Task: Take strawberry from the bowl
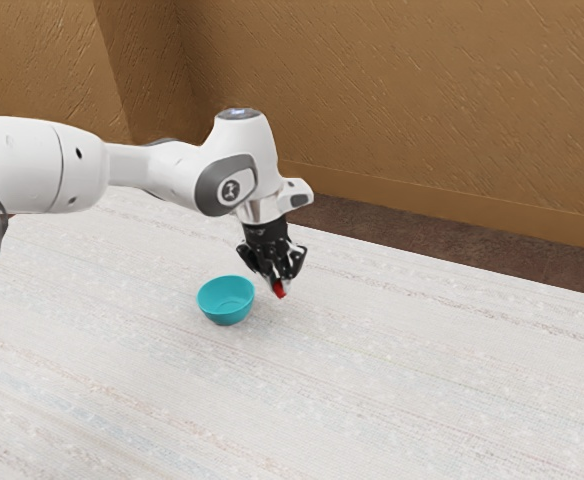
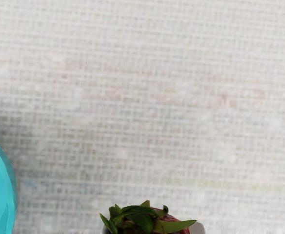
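A pale tabletop is seen, woven in look and crossed by fine lines, with faint bands of blue and reddish brown running through the whitish ground. Behind it, a dark brown floor is shown as a strip, and beyond that the room is closed off by a tan-brown wall, its face marked with slanting scratches and its foot edged by a smoother, lighter band. A corner is formed by the walls toward the exterior view's left. Over the table the white arm is extended, with its black gripper pointed down. The strawberry is held between the two fingertips, which are parted only by the fruit's width; a grey tip is seen on either side of it in the wrist view, where its green leaves are turned toward the camera. The fruit is held outside the turquoise bowl, near it, on the side toward the exterior view's right. The bowl is set upright on the tabletop.
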Action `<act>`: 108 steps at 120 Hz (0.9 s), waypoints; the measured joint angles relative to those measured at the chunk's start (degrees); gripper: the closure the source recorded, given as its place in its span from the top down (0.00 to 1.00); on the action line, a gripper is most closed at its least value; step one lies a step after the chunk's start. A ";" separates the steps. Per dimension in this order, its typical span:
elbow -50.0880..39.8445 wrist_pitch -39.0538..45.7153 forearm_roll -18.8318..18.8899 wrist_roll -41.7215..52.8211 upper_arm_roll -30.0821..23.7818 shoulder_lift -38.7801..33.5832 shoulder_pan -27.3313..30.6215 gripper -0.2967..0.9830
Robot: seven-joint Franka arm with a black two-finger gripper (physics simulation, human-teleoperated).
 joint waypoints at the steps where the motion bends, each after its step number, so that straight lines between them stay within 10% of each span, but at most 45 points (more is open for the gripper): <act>1: 0.01 0.01 0.01 -0.03 -0.01 0.17 -0.20 0.22; 32: 1.04 0.34 0.28 -0.83 -0.14 4.76 -2.96 0.22; 48: 1.74 0.44 -0.18 -0.41 -0.38 5.19 -3.37 0.42; 108: 11.27 -11.80 2.44 1.22 0.54 -13.54 -2.84 0.74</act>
